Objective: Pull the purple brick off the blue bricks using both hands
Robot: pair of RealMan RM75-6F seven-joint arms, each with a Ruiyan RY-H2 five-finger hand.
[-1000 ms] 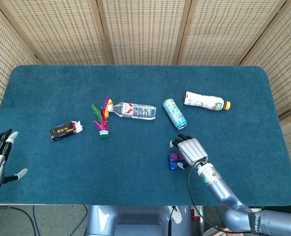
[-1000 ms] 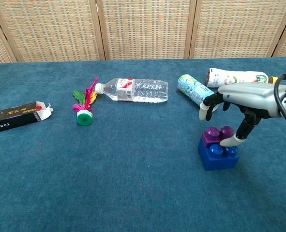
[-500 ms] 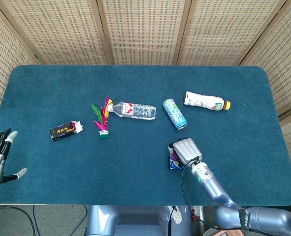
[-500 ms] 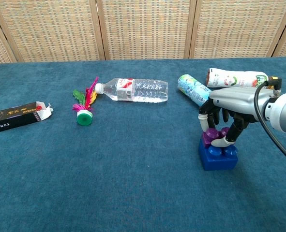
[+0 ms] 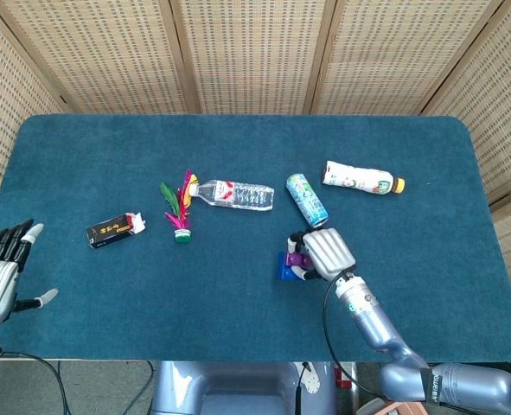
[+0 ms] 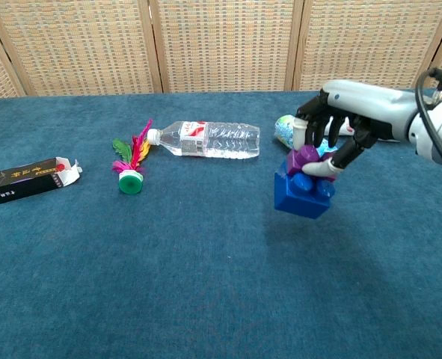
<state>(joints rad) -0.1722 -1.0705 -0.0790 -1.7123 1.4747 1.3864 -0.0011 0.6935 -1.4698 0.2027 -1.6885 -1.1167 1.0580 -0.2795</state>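
Blue felt covers the counter (image 5: pixel 428 251), above which the right hand (image 6: pixel 333 138) grips the purple brick (image 6: pixel 307 157) from the top, thumb and fingers closed on its sides. The brick sits pressed onto the blue bricks (image 6: pixel 301 194), and the joined stack hangs tilted in the air, clear of the felt, as the chest view shows. The head view places the stack (image 5: pixel 290 264) under the right hand (image 5: pixel 322 252), just in front of a can (image 5: pixel 307 200) that lies on its side. Behind the can rests a white bottle (image 5: pixel 357 178) with an orange cap; to its left lie a clear bottle (image 5: pixel 234 194), a feathered shuttlecock (image 5: pixel 178 210) and a black carton (image 5: pixel 113 231). The left hand (image 5: pixel 3 272) hovers at the counter's near left corner, fingers spread and holding nothing, well apart from the bricks
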